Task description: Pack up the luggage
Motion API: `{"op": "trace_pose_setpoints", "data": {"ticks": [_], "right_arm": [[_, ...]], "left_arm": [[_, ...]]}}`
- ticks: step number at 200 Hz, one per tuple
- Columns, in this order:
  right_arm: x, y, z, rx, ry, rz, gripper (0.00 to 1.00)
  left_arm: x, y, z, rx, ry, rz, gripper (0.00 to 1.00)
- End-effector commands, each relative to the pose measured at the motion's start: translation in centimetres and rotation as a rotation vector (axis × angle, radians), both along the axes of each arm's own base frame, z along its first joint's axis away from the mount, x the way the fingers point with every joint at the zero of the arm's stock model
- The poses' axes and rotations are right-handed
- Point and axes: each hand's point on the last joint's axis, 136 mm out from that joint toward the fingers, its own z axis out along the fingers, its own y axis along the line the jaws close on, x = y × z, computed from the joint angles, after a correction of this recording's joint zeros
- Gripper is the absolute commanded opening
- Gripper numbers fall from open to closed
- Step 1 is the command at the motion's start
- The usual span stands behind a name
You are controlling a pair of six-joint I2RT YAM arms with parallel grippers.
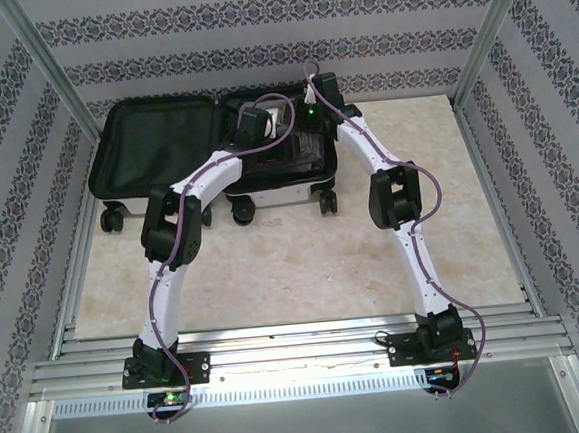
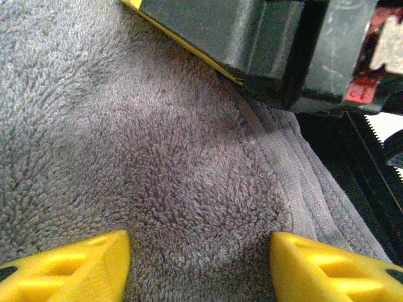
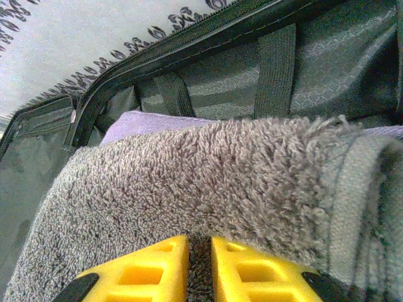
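Observation:
The white luggage (image 1: 268, 193) lies open at the back of the table, with its black-lined lid (image 1: 154, 147) flat to the left. Both arms reach into its right half. A grey towel (image 2: 157, 157) lies in that half, on top of a purple cloth (image 3: 141, 123). My left gripper (image 2: 200, 264) stands open just over the towel, its yellow fingers (image 2: 75, 264) wide apart with pile between them. My right gripper (image 3: 199, 255) is shut on a pinched fold of the grey towel (image 3: 208, 182). The black lining and straps (image 3: 277, 63) rise behind it.
The right gripper's black body (image 2: 271, 44) hangs close above the towel, just ahead of my left fingers. The luggage's black caster wheels (image 1: 244, 212) face the near side. Aluminium frame posts (image 1: 52, 65) and patterned walls enclose the beige tabletop (image 1: 293, 266).

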Motion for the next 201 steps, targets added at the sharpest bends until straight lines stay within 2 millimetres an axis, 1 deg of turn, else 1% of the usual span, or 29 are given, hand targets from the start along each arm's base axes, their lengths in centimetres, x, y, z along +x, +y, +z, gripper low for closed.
{"op": "trace_pose_setpoints", "data": {"ticks": [1, 11, 25, 48, 65, 72, 73, 76, 97, 106, 119, 135, 158, 177, 180, 194, 201], "right_arm": [[-0.1, -1.8, -4.4, -0.011, 0.114, -0.040, 0.20], [0.0, -1.5, -3.2, 0.015, 0.089, -0.020, 0.20], [0.1, -1.0, -1.0, 0.057, 0.049, 0.012, 0.22], [-0.1, -0.1, 3.5, 0.120, -0.033, 0.068, 0.27], [-0.6, 0.2, 7.1, 0.154, -0.093, 0.104, 0.31], [-0.9, 0.5, 8.6, 0.166, -0.117, 0.120, 0.34], [-0.9, 0.5, 8.8, 0.168, -0.121, 0.123, 0.34], [-1.1, 0.5, 9.5, 0.173, -0.131, 0.129, 0.35], [-2.4, 0.8, 13.6, 0.191, -0.196, 0.177, 0.42], [-3.0, 0.9, 15.1, 0.192, -0.218, 0.193, 0.45], [-4.2, 0.9, 17.1, 0.187, -0.249, 0.217, 0.49], [-5.7, 0.8, 19.2, 0.172, -0.285, 0.239, 0.53], [-8.1, 0.2, 20.5, 0.117, -0.324, 0.242, 0.59], [-9.9, -1.2, 20.3, 0.058, -0.335, 0.215, 0.62], [-10.1, -1.5, 20.5, 0.050, -0.341, 0.207, 0.63], [-11.2, -3.1, 19.7, -0.008, -0.335, 0.161, 0.66], [-11.6, -4.0, 18.9, -0.036, -0.323, 0.138, 0.67]], "left_arm": [[-0.5, 1.1, -2.0, 0.061, 0.051, 0.003, 0.60], [-0.7, 1.3, -0.4, 0.062, 0.029, 0.003, 0.61], [-0.9, 1.8, 2.3, 0.072, -0.010, 0.010, 0.62], [-1.7, 3.1, 6.7, 0.104, -0.073, 0.039, 0.66], [-2.5, 4.4, 10.0, 0.136, -0.115, 0.076, 0.68], [-2.9, 5.1, 10.7, 0.155, -0.121, 0.093, 0.69], [-3.0, 5.2, 11.2, 0.157, -0.129, 0.097, 0.69], [-3.1, 5.5, 11.4, 0.166, -0.128, 0.105, 0.69], [-4.6, 7.7, 14.4, 0.213, -0.164, 0.165, 0.72], [-5.3, 8.5, 15.3, 0.233, -0.172, 0.186, 0.73], [-6.3, 10.0, 16.1, 0.271, -0.168, 0.223, 0.73], [-7.5, 12.3, 16.8, 0.310, -0.166, 0.275, 0.74], [-9.0, 16.6, 17.1, 0.354, -0.143, 0.378, 0.74], [-10.3, 20.6, 16.8, 0.370, -0.115, 0.465, 0.74], [-10.5, 21.3, 16.7, 0.374, -0.109, 0.478, 0.74], [-11.6, 24.5, 16.5, 0.392, -0.085, 0.551, 0.74], [-12.2, 26.3, 16.3, 0.400, -0.070, 0.593, 0.74]]}}
